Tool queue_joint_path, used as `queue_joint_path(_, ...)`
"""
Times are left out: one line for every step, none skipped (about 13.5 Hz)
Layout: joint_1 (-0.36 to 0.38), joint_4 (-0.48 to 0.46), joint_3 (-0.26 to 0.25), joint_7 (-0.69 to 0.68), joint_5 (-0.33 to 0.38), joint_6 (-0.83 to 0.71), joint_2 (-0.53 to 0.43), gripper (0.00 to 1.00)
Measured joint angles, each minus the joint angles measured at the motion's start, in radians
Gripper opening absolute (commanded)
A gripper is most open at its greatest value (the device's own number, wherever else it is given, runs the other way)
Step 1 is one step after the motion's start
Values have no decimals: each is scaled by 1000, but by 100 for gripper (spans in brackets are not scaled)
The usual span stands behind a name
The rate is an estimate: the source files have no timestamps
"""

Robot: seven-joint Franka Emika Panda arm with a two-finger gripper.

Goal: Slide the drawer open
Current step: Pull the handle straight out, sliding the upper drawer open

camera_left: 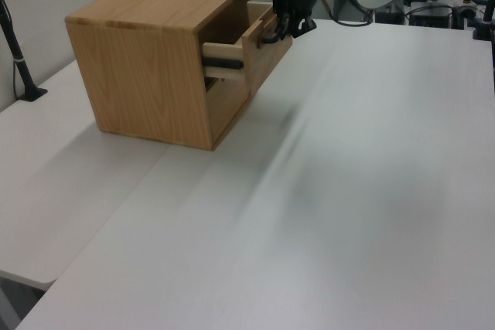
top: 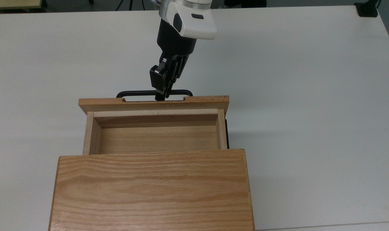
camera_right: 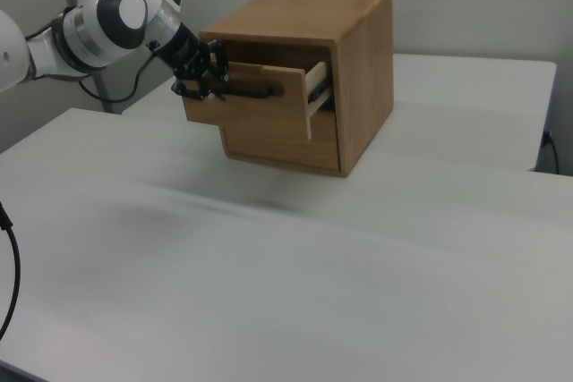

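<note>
You've got the gripper (top: 161, 95) clamped on the handle (top: 133, 93) near mid-bar, prob. so the pull runs straight w/o twisting the drawer (top: 156, 139). Drawer sits well out of the cabinet (top: 152, 189), pale inside exposed, above the table (top: 309, 96).

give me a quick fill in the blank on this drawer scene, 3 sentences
1. The claw is shut on the drawer's black ____.
2. The drawer stands partly ____, and its pale inside holds nothing.
3. The cabinet stands on a ____ table.

Missing words: handle; open; white
</note>
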Motion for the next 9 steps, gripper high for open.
queue_joint_path(0, 0, 0, -15, 18, -22, -6, 10)
queue_joint_path(-1, 0, 0, -35, 47, -58, -18, 10)
queue_joint_path(-1, 0, 0, -46, 66, -81, -25, 10)
queue_joint_path(-2, 0, 0, -55, 83, -104, -33, 10)
queue_joint_path(-2, 0, 0, -63, 97, -128, -40, 10)
queue_joint_path(-2, 0, 0, -72, 109, -154, -48, 10)
queue_joint_path(-2, -1, 0, -83, 121, -182, -55, 10)
queue_joint_path(-2, -1, 0, -98, 135, -218, -66, 10)
queue_joint_path(-2, -3, 0, -120, 148, -253, -77, 10)
